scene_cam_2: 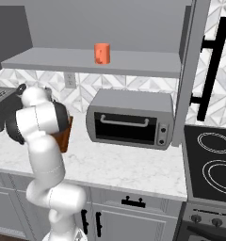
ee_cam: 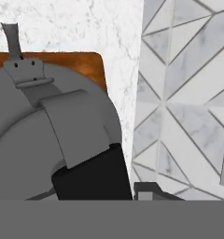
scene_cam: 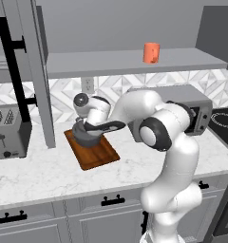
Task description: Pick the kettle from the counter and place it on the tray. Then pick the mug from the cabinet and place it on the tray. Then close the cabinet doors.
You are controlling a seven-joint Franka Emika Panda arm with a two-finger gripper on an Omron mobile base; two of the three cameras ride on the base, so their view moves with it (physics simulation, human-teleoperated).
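The dark grey kettle (scene_cam: 84,136) sits at the back of the reddish-brown tray (scene_cam: 98,155) on the white counter (scene_cam: 44,173). My gripper (scene_cam: 87,126) reaches down from above and is shut on the kettle's black handle (ee_cam: 93,175), with one fingertip (ee_cam: 149,191) pressed against the handle's side. In the hand view the kettle body (ee_cam: 20,140) looms large over a tray corner (ee_cam: 88,63). The orange mug (scene_cam: 151,52) (scene_cam_2: 102,53) stands upright on the shelf of the open cabinet (scene_cam: 135,61). Both cabinet doors (scene_cam: 37,71) (scene_cam_2: 188,70) stand open.
A toaster (scene_cam: 9,130) stands left of the tray, behind the open left door. A grey countertop oven (scene_cam_2: 131,117) sits right of the arm. A black stovetop (scene_cam_2: 211,160) lies at the far right. Tiled backsplash (ee_cam: 188,93) rises just behind the tray.
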